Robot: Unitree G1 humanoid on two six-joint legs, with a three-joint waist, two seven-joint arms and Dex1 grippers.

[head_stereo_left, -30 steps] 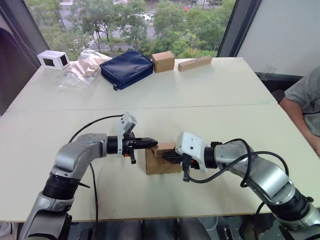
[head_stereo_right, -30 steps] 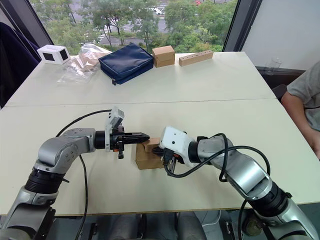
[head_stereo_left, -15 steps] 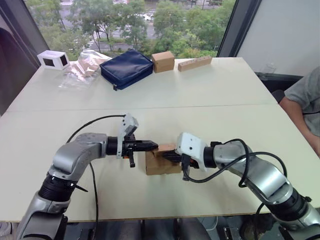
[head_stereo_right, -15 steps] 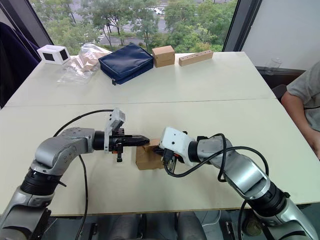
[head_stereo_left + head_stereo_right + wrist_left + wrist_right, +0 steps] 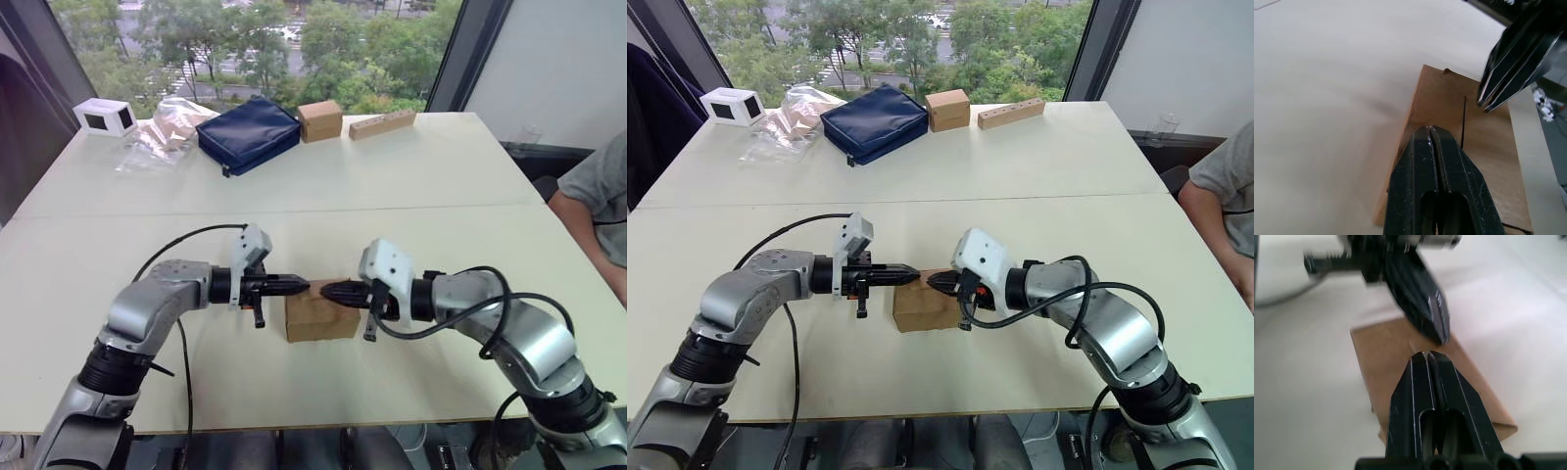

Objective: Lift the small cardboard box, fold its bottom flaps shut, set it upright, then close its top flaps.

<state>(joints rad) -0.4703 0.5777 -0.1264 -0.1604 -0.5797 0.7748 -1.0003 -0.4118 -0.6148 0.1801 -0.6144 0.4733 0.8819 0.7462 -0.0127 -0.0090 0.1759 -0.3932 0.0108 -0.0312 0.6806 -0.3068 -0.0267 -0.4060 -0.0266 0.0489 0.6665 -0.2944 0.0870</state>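
The small cardboard box (image 5: 319, 313) stands on the near half of the table (image 5: 411, 196), about in the middle between left and right, and its upper face looks flat, with the top flaps (image 5: 1464, 122) lying down and a thin seam between them. The left gripper (image 5: 302, 285) comes in from the left and the right gripper (image 5: 329, 291) from the right; their tips point at each other just above the upper face of the box, near its far edge. Both grippers have their fingers pressed together, with nothing between them. In my judgement the step in hand is the last one, closing the top flaps, and it seems almost done, because the box sits upright and no flap stands up. The next move probably calls for a light downward push on the flaps, so that the tuck tab goes fully in, while the box is kept from sliding on the smooth surface. The table is pale and wide. At its far side lie a white box (image 5: 105, 117), a clear plastic bag (image 5: 157, 137), a dark blue pouch (image 5: 248, 132), a smaller cardboard cube (image 5: 320, 120) and a long tan block (image 5: 382, 123). Behind them a large window shows green trees, and a person's arm (image 5: 588, 211) is at the right edge.
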